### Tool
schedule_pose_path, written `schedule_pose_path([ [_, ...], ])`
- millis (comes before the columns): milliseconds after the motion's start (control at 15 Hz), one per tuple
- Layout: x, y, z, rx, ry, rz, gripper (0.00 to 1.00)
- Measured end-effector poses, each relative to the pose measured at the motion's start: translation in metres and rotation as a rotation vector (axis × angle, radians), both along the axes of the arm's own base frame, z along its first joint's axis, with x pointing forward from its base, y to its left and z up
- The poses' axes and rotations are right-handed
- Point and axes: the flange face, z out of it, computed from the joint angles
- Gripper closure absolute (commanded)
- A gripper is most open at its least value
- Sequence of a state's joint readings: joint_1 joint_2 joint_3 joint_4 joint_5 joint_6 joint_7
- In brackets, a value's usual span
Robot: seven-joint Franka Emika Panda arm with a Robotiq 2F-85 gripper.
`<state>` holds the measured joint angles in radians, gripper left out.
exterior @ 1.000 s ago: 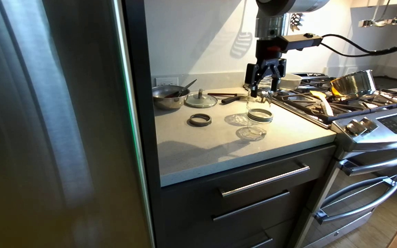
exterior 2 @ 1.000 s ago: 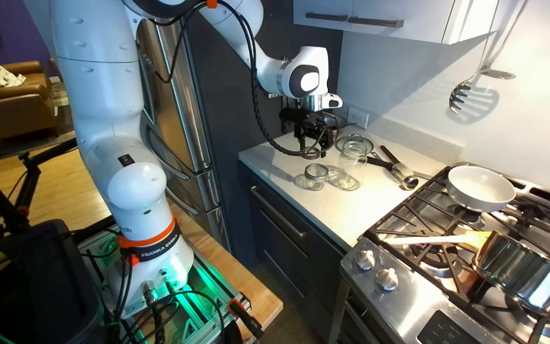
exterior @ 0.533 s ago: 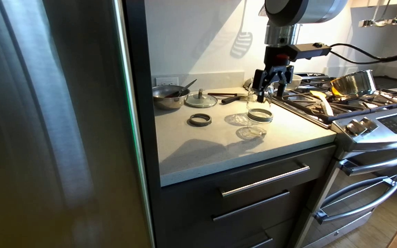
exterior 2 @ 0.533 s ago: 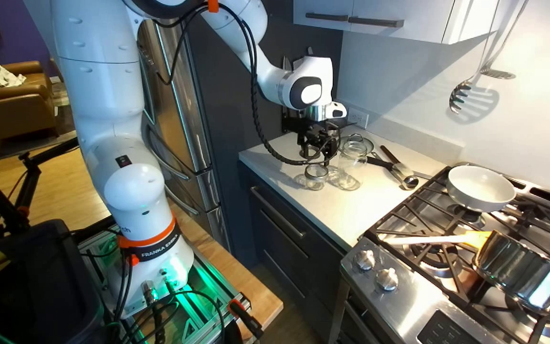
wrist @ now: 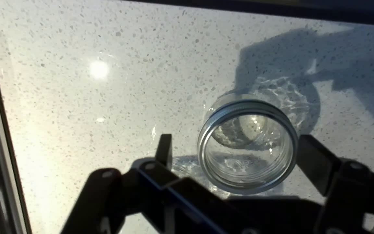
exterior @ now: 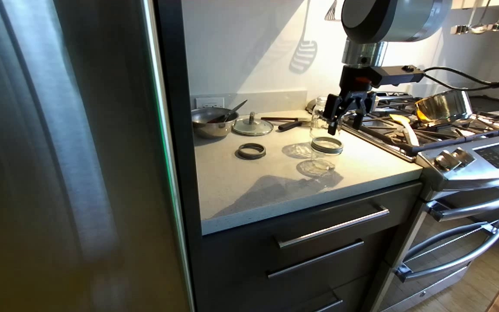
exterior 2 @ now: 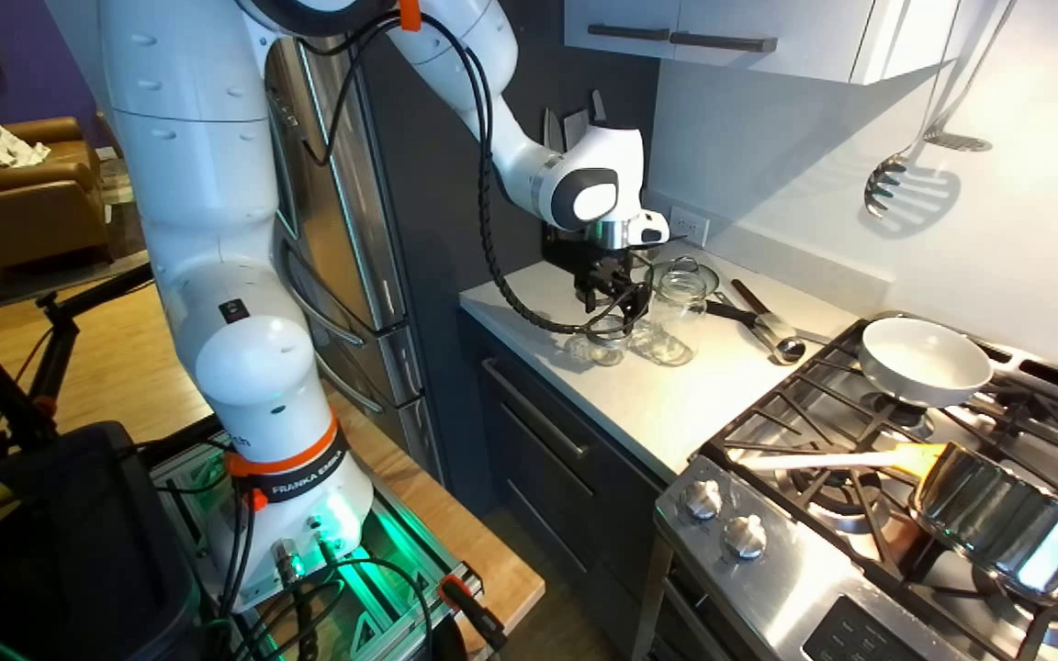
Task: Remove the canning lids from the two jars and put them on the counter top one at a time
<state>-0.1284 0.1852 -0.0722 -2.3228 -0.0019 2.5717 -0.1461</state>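
One dark canning lid ring lies flat on the pale counter top. The other ring sits on the mouth of the low clear glass jar near the counter's front; this ring also shows in the wrist view. A taller clear jar without a ring stands behind it. My gripper is open and empty, its fingertips above the ringed jar. In the wrist view, the gripper has its fingers on either side of the ring, the right finger appearing closer. Contact cannot be told.
A glass pan lid, a steel pan and dark-handled utensils lie at the counter's back. The stove with grates, a white bowl and a tilted steel pot adjoins one side. The fridge stands opposite.
My open gripper has come down and moved away from the loose ring, toward the ringed jar. The jars and both rings have stayed in place.
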Motion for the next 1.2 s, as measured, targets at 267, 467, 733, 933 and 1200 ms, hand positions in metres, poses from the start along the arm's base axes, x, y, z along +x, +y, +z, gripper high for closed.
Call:
schedule_pose_path([
  [267, -0.006, -0.012, -0.005, 0.017, -0.024, -0.015, 0.14],
  [467, -0.007, -0.021, -0.007, 0.032, -0.037, -0.021, 0.19],
  [733, -0.008, -0.029, -0.012, 0.046, -0.052, -0.025, 0.2],
  [933, -0.008, -0.032, -0.015, 0.057, -0.06, -0.026, 0.19],
  [1200, -0.003, -0.032, -0.021, 0.075, -0.067, -0.018, 0.26],
])
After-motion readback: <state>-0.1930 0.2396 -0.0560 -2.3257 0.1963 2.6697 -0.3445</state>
